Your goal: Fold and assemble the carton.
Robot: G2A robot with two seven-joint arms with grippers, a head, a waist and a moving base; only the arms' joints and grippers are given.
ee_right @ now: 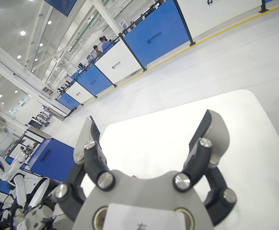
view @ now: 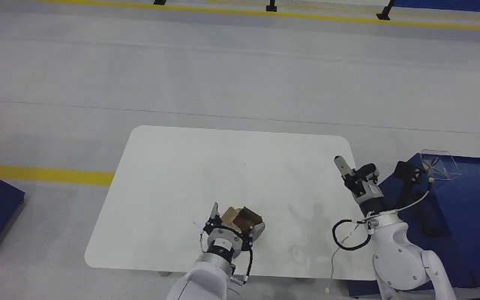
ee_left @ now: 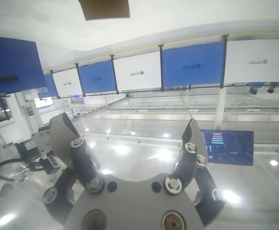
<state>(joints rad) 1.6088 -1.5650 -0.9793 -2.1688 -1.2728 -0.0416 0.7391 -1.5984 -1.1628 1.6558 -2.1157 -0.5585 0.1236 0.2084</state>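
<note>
A small brown carton [view: 241, 218], partly folded with flaps standing up, rests near the front edge of the white table [view: 225, 161]. My left gripper [view: 234, 229] is right at it, one finger on either side as seen from above. In the left wrist view the left gripper [ee_left: 128, 124] is open with nothing between its fingers, and a brown carton panel [ee_left: 104, 9] shows beyond the fingertips. My right gripper [view: 352, 169] hovers over the table's right side, far from the carton. In its own view the right gripper [ee_right: 150, 122] is open and empty above the bare table [ee_right: 174, 122].
A blue cabinet [view: 450, 202] with a clear plastic holder [view: 441, 161] stands just off the table's right edge, behind the right arm. Another blue unit [view: 7, 199] stands at the far left. Grey floor with yellow lines surrounds the table.
</note>
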